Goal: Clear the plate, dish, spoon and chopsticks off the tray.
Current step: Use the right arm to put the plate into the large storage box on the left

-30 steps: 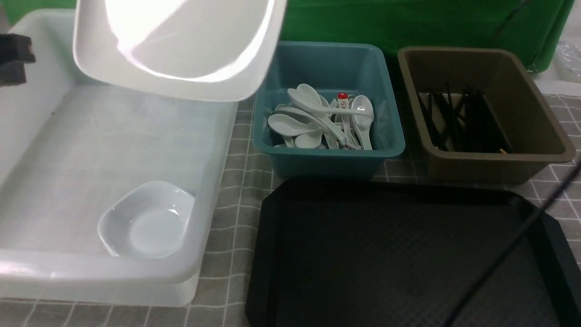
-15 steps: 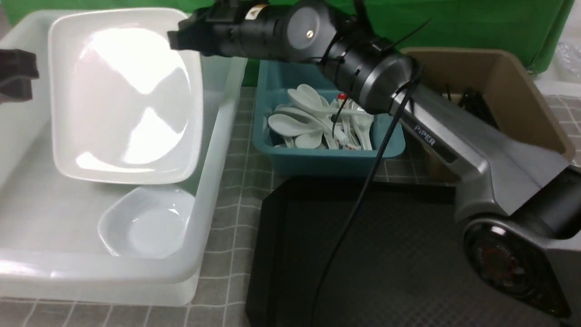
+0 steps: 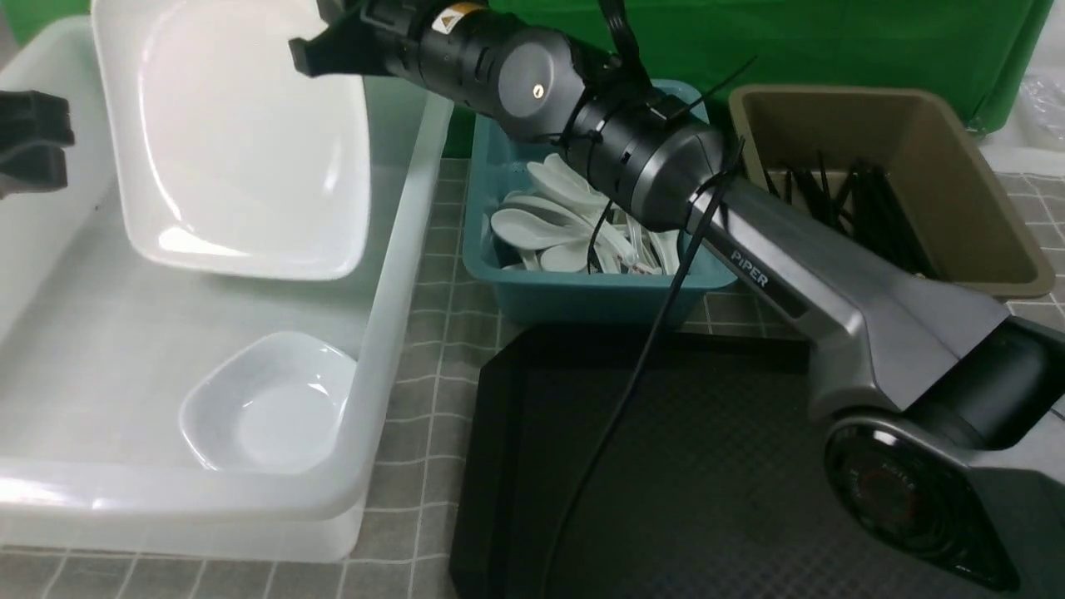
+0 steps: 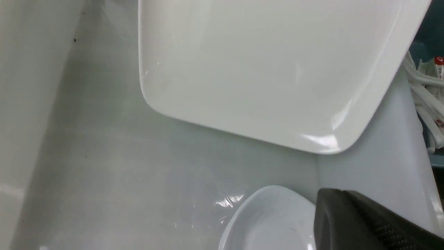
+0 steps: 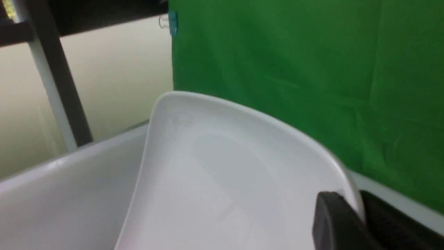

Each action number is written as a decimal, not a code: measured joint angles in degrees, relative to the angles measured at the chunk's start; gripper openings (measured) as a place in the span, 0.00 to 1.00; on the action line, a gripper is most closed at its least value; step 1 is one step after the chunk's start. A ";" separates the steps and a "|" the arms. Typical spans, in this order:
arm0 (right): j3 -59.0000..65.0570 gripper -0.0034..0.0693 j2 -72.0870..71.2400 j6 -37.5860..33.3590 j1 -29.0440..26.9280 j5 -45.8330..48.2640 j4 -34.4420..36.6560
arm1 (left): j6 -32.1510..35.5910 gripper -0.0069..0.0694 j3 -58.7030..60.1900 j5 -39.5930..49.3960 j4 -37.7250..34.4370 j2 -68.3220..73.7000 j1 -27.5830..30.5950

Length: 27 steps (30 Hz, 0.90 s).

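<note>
Looking into the white bin [image 3: 408, 249], I see open floor between the tilted plate [image 3: 241, 158] and the dish [image 3: 266, 408] near the front rim. The tray [image 3: 749, 499] lies right of it, my right arm [image 3: 832, 283] crossing above. The plate hangs over the bin's far end, one edge close to the right wall. My right gripper [image 5: 357, 215] is clamped on its rim; the left gripper [image 3: 33, 141], by the left wall, is shut and empty.

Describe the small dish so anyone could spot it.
Look in the translucent white tub on the robot's left. The small dish lies flat on its floor, near the front wall. Unlike the tilted plate farther back, it is small and deep.
</note>
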 joint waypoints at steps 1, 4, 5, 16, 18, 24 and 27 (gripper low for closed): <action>-0.06 0.13 0.00 -0.21 0.27 -1.27 -0.91 | 0.00 0.09 0.00 0.03 -0.22 0.00 0.00; -0.06 0.13 0.00 -1.08 0.96 -1.80 -2.75 | 0.00 0.09 0.00 0.03 -0.26 0.00 0.00; -0.06 0.13 0.00 -1.18 1.16 -1.69 -3.17 | 0.00 0.09 0.00 0.03 -0.28 0.00 0.00; -0.06 0.13 0.01 -1.32 -0.09 -3.39 -3.74 | 0.00 0.09 0.00 0.18 -0.68 0.00 0.00; -0.06 0.13 0.01 -1.32 -0.63 -3.39 -3.81 | 0.00 0.09 0.00 0.25 -0.75 0.00 0.00; -0.06 0.13 0.71 0.16 -0.77 -3.33 -3.62 | -0.17 0.09 0.00 0.59 -1.18 0.00 0.00; -0.06 0.13 1.79 1.98 -0.66 -3.33 -3.62 | -0.17 0.09 0.00 1.35 -1.28 0.00 0.00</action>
